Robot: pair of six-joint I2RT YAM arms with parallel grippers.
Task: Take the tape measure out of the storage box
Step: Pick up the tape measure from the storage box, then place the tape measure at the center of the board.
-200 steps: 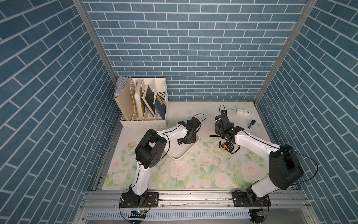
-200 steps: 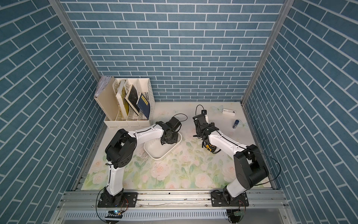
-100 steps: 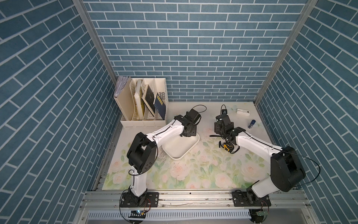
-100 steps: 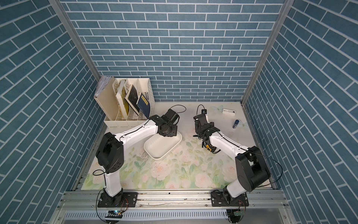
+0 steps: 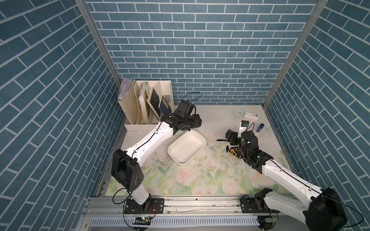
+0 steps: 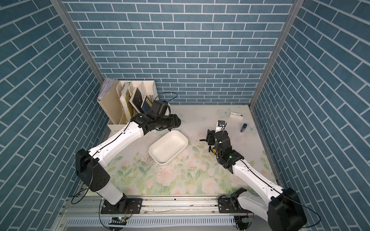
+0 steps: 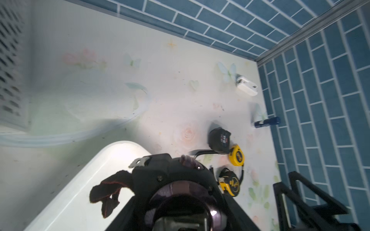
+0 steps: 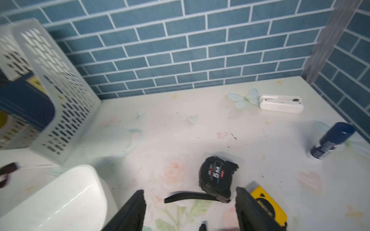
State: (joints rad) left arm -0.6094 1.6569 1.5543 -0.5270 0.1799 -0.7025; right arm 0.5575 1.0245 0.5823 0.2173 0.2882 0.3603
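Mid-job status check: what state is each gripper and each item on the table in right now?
storage box: empty, flat on table.
left gripper: shut on held tape measure, raised clear of the box.
right gripper: open, empty.
black tape measure: lying on table, strap out, free.
yellow tape measure: on table, free.
black-and-yellow tape measure: on table, free.
blue tube: standing on its end.
file holder: upright, books inside.

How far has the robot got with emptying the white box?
Nearly done. The box looks empty; three tape measures lie on the table. The left claw holds a fourth tape, lifted by the box's end. Left: setting it down.
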